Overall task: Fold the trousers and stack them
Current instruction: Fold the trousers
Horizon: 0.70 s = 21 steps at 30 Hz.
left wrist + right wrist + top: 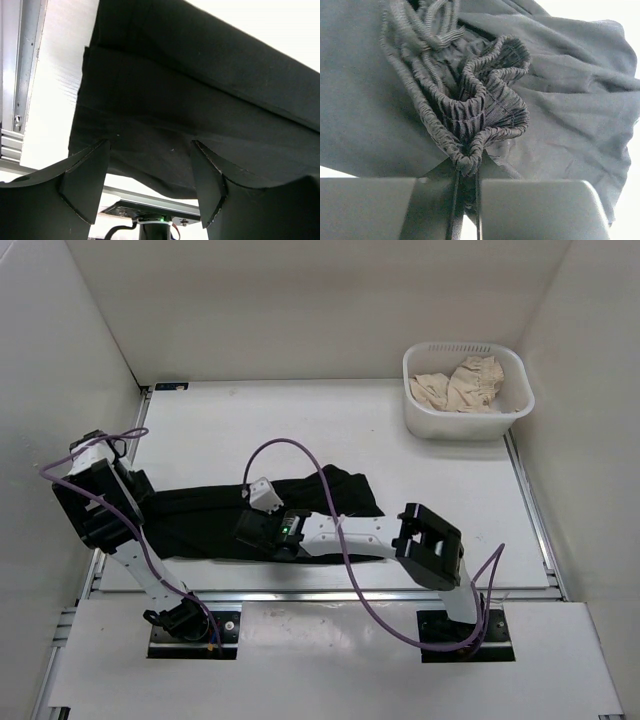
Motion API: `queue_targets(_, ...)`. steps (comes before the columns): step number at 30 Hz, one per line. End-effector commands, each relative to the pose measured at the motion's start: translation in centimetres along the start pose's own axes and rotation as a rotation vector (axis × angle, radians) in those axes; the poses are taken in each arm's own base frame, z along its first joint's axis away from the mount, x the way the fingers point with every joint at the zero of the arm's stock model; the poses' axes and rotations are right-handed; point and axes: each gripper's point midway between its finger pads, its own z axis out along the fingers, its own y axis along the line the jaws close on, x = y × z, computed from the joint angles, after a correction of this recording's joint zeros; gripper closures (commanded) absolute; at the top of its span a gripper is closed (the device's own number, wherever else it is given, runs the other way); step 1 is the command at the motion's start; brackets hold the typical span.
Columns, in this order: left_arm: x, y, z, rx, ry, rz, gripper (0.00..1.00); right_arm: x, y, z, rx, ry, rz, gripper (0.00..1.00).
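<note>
Where the trousers lie: the black trousers (225,515) are stretched left to right across the near half of the white counter (450,500), folded lengthwise into a long band.
Left fingers: the left fingers (87,175) are spread wide apart at the trousers' left end, with layered fabric showing across the gap; I cannot tell whether they touch the cloth.
Right fingers: the right fingers (510,200) are pressed together, pinching a bunched loop of the ribbed elastic waistband (485,110).
Left edge: the fabric ends just short of the aluminium rail (12,75) at the counter's side.
Far right corner: a white plastic basket (420,412) holds crumpled beige cloth (460,387), well apart from the trousers.
Cables: purple cables (300,447) loop over both arms.
</note>
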Motion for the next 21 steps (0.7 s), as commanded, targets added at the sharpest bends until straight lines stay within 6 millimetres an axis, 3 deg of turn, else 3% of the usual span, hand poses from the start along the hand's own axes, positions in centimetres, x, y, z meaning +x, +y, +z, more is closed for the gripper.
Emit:
queue_targets(1, -0.7, 0.3, -0.9, -0.015, -0.029, -0.001, 0.24, -3.0, 0.4, -1.1, 0.000, -0.063, -0.016, 1.00)
queue_targets(4, -0.7, 0.1, -0.9, -0.005, -0.028, -0.001, 0.24, -2.7, 3.1, -0.7, -0.124, -0.028, -0.097, 0.92)
queue_targets(5, -0.4, 0.1, -0.7, -0.005, -0.019, -0.001, 0.24, -2.6, 3.9, -0.6, -0.153, -0.011, -0.130, 0.78)
queue_targets(6, -0.4, 0.1, -0.7, -0.005, -0.019, -0.001, 0.24, -2.9, 4.5, -0.9, -0.203, -0.013, -0.190, 0.43)
queue_targets(8, -0.2, 0.1, -0.9, -0.005, -0.021, -0.001, 0.24, -2.1, 5.8, -1.7, -0.310, 0.041, -0.257, 0.25)
queue_targets(10, -0.2, 0.1, -0.9, -0.005, -0.021, -0.001, 0.24, -4.1, 5.6, -3.8, -0.343, -0.004, -0.292, 0.01)
queue_targets(14, -0.2, 0.3, -0.9, -0.016, -0.021, -0.001, 0.22, -9.9, 0.8, -9.5, -0.349, -0.145, -0.134, 0.01)
queue_targets(15, -0.2, 0.3, -0.9, -0.016, -0.021, -0.001, 0.22, -10.2, -1.7, -9.1, -0.308, -0.130, -0.076, 0.01)
queue_targets(17, -0.3, 0.3, -1.1, -0.016, -0.022, -0.001, 0.22, -9.3, -5.3, -8.8, -0.277, -0.052, 0.121, 0.01)
queue_targets(18, -0.7, 0.3, -1.3, -0.016, -0.033, -0.002, 0.22, -7.9, -8.9, -6.7, -0.236, 0.035, 0.218, 0.01)
queue_targets(19, -0.4, 0.3, -1.4, -0.016, -0.024, -0.001, 0.22, -4.4, -10.2, -5.5, -0.244, 0.131, 0.284, 0.01)
queue_targets(20, -0.4, 0.3, -1.4, -0.016, -0.024, -0.001, 0.22, -2.3, -11.1, -4.5, -0.263, 0.197, 0.339, 0.01)
queue_targets(21, -0.4, 0.3, -1.4, -0.016, -0.024, -0.001, 0.22, -1.1, -14.1, -2.3, -0.249, 0.234, 0.457, 0.01)
